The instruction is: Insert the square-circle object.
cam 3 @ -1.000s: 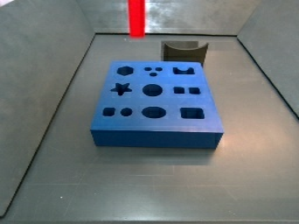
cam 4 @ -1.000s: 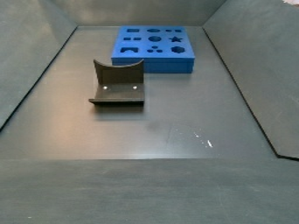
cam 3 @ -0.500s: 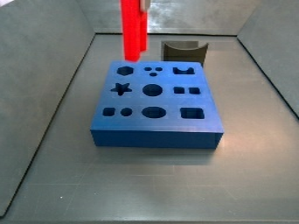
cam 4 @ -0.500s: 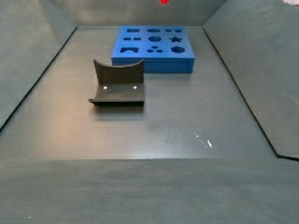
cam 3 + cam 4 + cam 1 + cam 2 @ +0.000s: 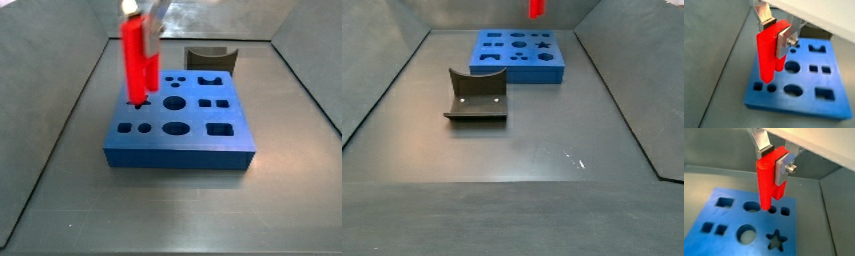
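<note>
My gripper (image 5: 774, 30) is shut on the long red square-circle piece (image 5: 769, 57) and holds it upright by its upper end; it shows the same way in the other wrist view (image 5: 774, 158). The silver fingers (image 5: 784, 41) clamp the piece from two sides. The blue block (image 5: 181, 125) with several shaped holes lies on the floor. In a side view the red piece (image 5: 139, 60) hangs over the block's left part, its lower end well above the holes near the star. In the other side view only the tip of the piece (image 5: 536, 8) shows, above the block (image 5: 520, 55).
The dark fixture (image 5: 210, 58) stands behind the blue block, and in a side view (image 5: 476, 95) it is in the middle of the grey floor. Grey walls enclose the floor on the sides.
The gripper with the red piece has come down and moved toward the block's left front; the piece's lower end still hangs high over the block's holes.
</note>
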